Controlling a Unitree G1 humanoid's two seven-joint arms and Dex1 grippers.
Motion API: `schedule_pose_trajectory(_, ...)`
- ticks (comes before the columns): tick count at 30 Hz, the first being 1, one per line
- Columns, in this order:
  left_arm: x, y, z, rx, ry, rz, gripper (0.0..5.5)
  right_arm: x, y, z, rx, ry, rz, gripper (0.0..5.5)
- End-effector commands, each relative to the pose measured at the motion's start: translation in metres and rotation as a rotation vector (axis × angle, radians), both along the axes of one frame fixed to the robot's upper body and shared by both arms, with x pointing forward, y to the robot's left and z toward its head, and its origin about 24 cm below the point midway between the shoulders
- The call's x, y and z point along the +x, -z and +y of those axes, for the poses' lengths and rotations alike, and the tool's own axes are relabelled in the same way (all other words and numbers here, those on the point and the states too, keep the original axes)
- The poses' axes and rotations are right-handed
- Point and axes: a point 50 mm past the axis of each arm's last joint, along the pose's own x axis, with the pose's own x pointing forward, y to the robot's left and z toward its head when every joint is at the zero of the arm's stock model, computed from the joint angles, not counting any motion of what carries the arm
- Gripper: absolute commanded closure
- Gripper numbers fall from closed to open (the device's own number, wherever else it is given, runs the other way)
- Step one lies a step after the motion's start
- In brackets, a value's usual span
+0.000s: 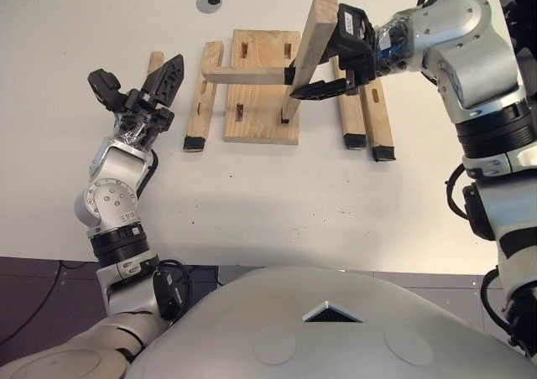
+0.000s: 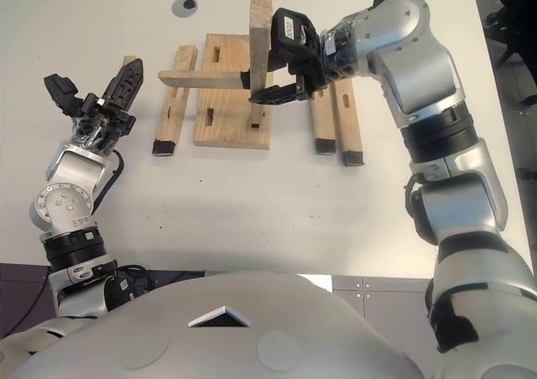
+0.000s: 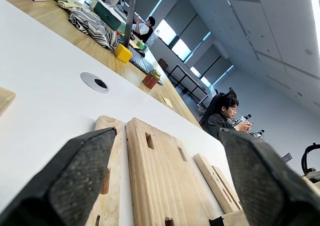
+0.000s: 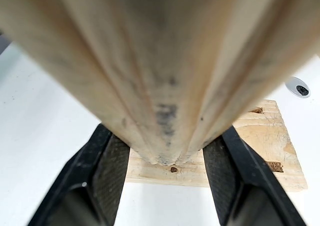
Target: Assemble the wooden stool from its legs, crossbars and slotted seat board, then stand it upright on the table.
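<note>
The slotted seat board (image 1: 256, 102) lies flat on the white table (image 1: 268, 186). My right gripper (image 1: 314, 74) is shut on a wooden leg (image 1: 312, 35) that stands tilted, its lower end on the board's near right corner. A crossbar (image 1: 243, 75) sticks out leftward from this leg, above the board. In the right wrist view the leg (image 4: 160, 61) sits between both fingers (image 4: 112, 171). My left gripper (image 1: 138, 84) hovers open left of the board, holding nothing. Its fingers (image 3: 70, 186) frame the board (image 3: 160, 176).
One leg (image 1: 201, 102) lies just left of the board, with a short wooden piece (image 1: 155, 60) farther left. Two more legs (image 1: 351, 115) (image 1: 379, 119) lie right of the board, under my right arm. A round grommet (image 1: 210, 2) sits at the back. The near table is bare.
</note>
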Motion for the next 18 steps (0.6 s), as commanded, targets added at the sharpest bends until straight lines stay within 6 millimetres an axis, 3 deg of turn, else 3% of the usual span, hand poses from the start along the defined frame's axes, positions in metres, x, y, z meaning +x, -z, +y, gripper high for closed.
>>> schedule_pose_trajectory(1,0.004,-0.002,0.004,0.02,-0.022,0.005,1.68,-0.047,0.115,-0.042,-0.366,0.113,0.36,3.46)
schedule_pose_trajectory(7,0.003,-0.002,0.005,0.022,-0.022,0.017,1.68,-0.058,0.135,-0.042,-0.276,0.17,0.542,3.46)
schedule_pose_trajectory(9,0.002,-0.001,0.006,0.025,-0.02,0.02,1.68,-0.058,0.134,-0.04,-0.29,0.124,0.517,3.46)
schedule_pose_trajectory(15,0.003,-0.003,0.007,0.028,-0.026,0.018,1.68,-0.03,0.123,-0.037,-0.398,0.08,0.368,3.46)
schedule_pose_trajectory(18,-0.001,0.001,0.005,0.021,-0.034,0.028,1.68,-0.042,0.136,-0.038,-0.473,0.019,0.427,3.46)
